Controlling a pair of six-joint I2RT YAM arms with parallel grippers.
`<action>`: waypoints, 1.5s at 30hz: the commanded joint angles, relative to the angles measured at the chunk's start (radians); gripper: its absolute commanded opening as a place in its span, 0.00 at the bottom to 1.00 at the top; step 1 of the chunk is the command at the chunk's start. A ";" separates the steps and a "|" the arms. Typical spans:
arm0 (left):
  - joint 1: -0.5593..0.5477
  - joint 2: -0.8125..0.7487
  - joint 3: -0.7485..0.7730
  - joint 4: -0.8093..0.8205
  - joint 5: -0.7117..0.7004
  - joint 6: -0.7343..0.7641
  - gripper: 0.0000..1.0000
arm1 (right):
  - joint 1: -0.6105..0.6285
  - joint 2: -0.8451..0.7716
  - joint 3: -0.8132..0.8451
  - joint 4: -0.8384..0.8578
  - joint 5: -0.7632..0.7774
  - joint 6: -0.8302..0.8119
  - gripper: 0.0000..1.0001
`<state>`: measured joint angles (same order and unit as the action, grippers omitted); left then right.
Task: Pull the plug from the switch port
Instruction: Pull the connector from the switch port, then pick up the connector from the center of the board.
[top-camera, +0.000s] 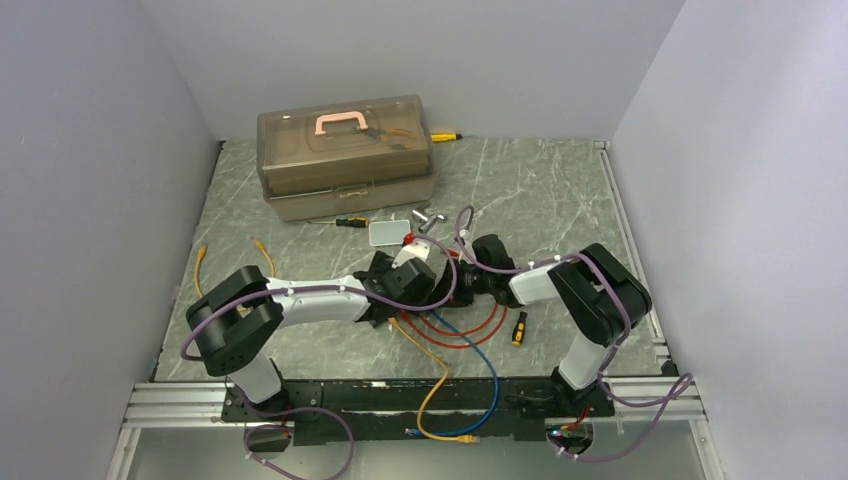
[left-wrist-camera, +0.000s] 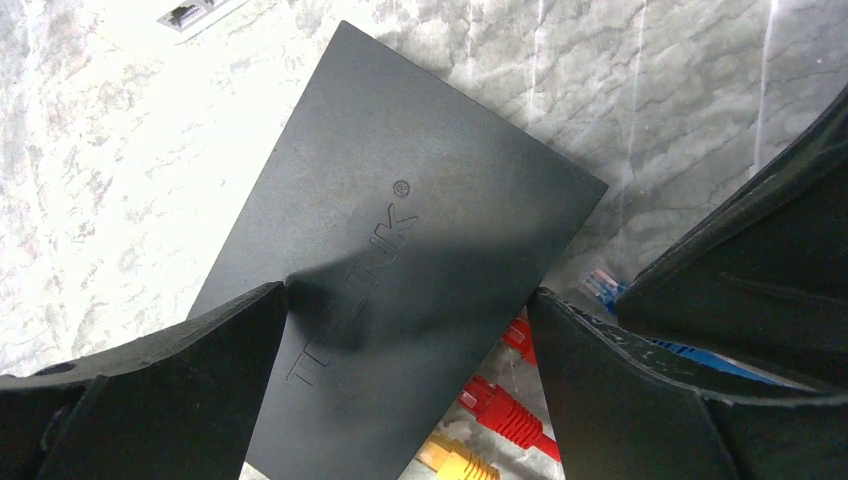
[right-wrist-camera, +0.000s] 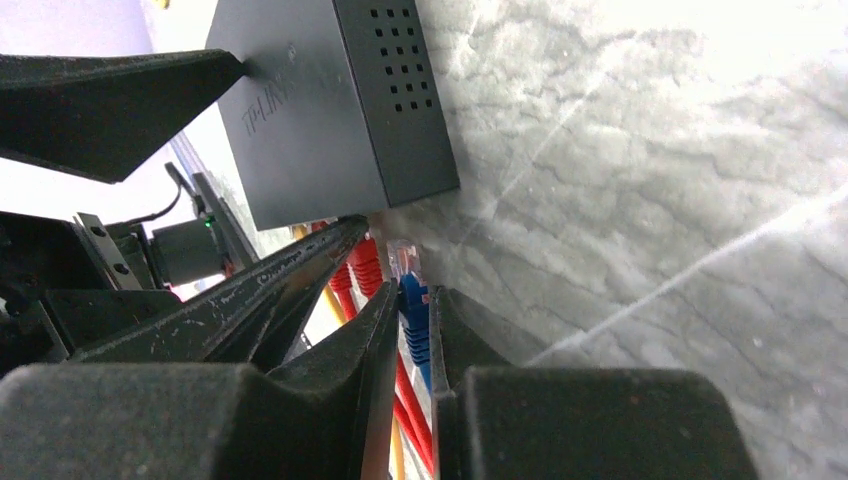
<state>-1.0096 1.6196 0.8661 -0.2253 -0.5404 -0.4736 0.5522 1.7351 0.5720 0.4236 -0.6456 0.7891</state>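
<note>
My left end effector (left-wrist-camera: 408, 300) stood wide open astride the one black switch (left-wrist-camera: 400, 190) on the counter (left-wrist-camera: 100, 200). My right end effector (right-wrist-camera: 415, 300) pinched one blue plug (right-wrist-camera: 412, 325) at the switch's five o'clock edge, beside two red plugs (left-wrist-camera: 500, 405) and one yellow plug (left-wrist-camera: 455, 460).

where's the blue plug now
In the right wrist view, the blue plug sits pinched in the right gripper at the switch's corner, right of the red plugs.

Wide-spread left gripper (left-wrist-camera: 408, 295) straddles the switch (left-wrist-camera: 420, 190); red plugs (left-wrist-camera: 500, 405) and a yellow plug (left-wrist-camera: 455, 460) at its edge.
</note>
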 joint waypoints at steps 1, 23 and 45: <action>0.003 -0.055 -0.008 0.025 0.040 -0.011 0.99 | 0.000 -0.086 -0.005 -0.107 0.078 -0.046 0.09; 0.003 -0.590 -0.291 0.004 -0.019 -0.254 1.00 | 0.235 -0.259 0.089 -0.505 0.569 -0.322 0.52; 0.005 -0.763 -0.412 -0.011 -0.068 -0.368 0.99 | 0.397 -0.149 0.161 -0.661 0.921 -0.333 0.10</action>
<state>-1.0073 0.8791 0.4618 -0.2596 -0.5919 -0.8192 0.9424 1.5578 0.7376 -0.1253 0.2100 0.4477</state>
